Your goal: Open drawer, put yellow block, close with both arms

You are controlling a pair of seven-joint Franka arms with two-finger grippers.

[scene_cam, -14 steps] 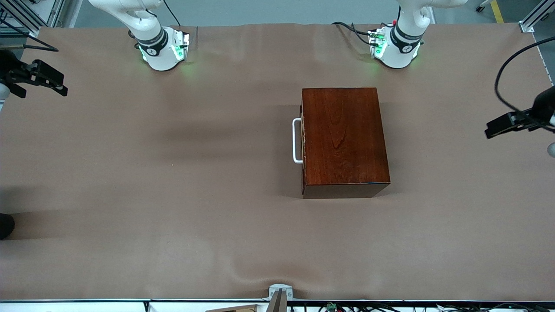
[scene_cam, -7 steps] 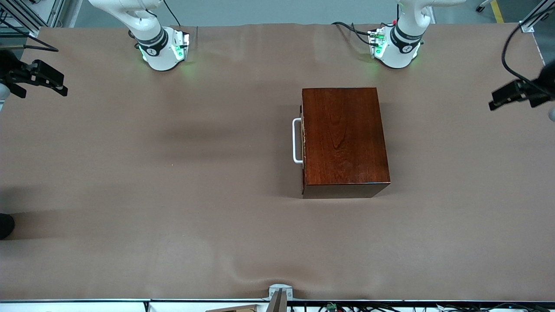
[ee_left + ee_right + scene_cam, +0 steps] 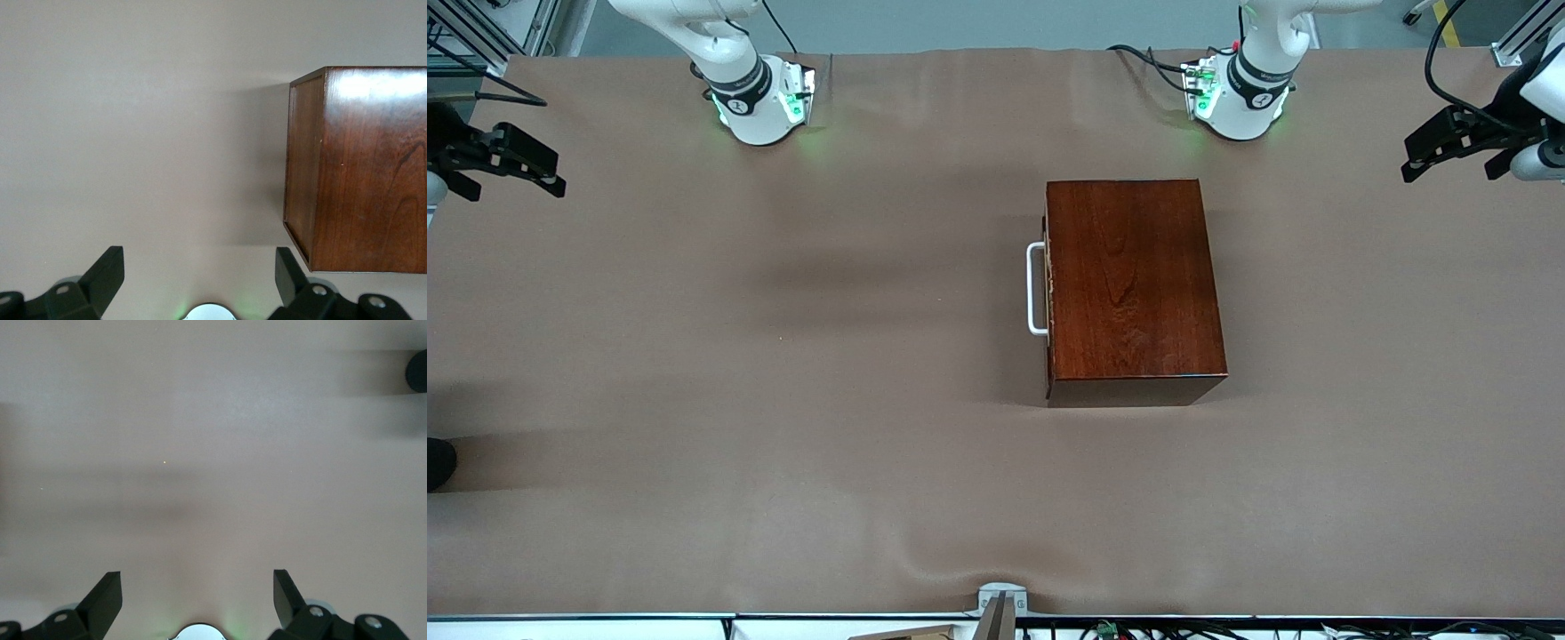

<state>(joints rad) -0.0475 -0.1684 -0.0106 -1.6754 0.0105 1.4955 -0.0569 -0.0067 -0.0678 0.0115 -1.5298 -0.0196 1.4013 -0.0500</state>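
The dark mahogany box (image 3: 1134,289) stands on the table toward the left arm's end. Its drawer is pushed fully in, and the white handle (image 3: 1035,289) faces the right arm's end. The box also shows in the left wrist view (image 3: 367,167). The yellow block is not in any view. My left gripper (image 3: 1445,169) is open and empty, up in the air over the table's edge at the left arm's end, well apart from the box; it also shows in its wrist view (image 3: 200,267). My right gripper (image 3: 559,175) is open and empty over the right arm's end, seen also in its wrist view (image 3: 198,587).
A brown cloth (image 3: 783,356) covers the whole table, with slight wrinkles near the front edge. A dark round object (image 3: 438,462) sits at the table's edge at the right arm's end and shows in the right wrist view (image 3: 419,370). A metal mount (image 3: 1000,604) sits at the front edge.
My left gripper has moved along the table's end toward the robots' bases and turned. The right arm, the box and the drawer have not moved.
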